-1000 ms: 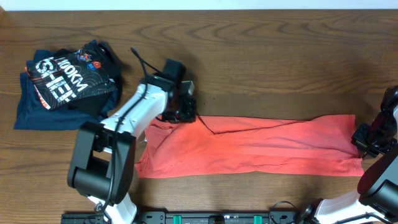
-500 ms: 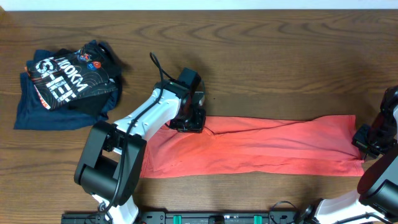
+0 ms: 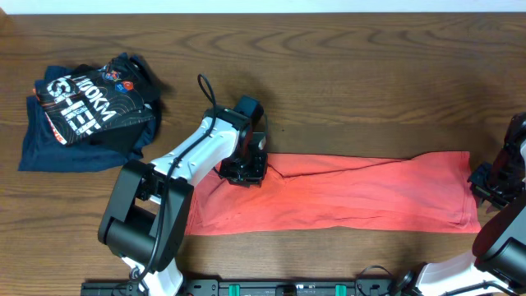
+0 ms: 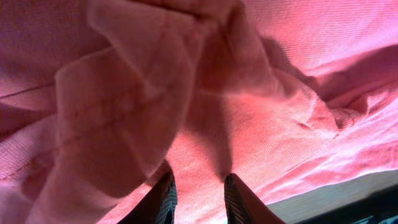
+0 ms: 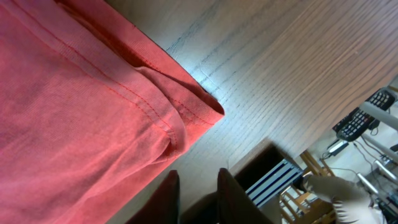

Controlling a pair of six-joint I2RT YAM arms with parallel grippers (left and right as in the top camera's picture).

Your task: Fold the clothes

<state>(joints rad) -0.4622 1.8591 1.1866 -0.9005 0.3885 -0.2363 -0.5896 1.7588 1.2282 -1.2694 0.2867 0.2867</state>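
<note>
The coral-red short-sleeved fabric shirt (image 3: 353,193) lay in a long strip on the wooden tabletop (image 3: 370,82). The left gripper (image 3: 245,170), fingers parted over the shirt's left part, had shifted nearer the base. The right gripper (image 3: 486,185) fingers had parted, releasing the right hem.

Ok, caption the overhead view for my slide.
Left pincer is parted over the coral-red shirt near one end; right pincer hovers open at the other; dark clothes piled aside.
</note>
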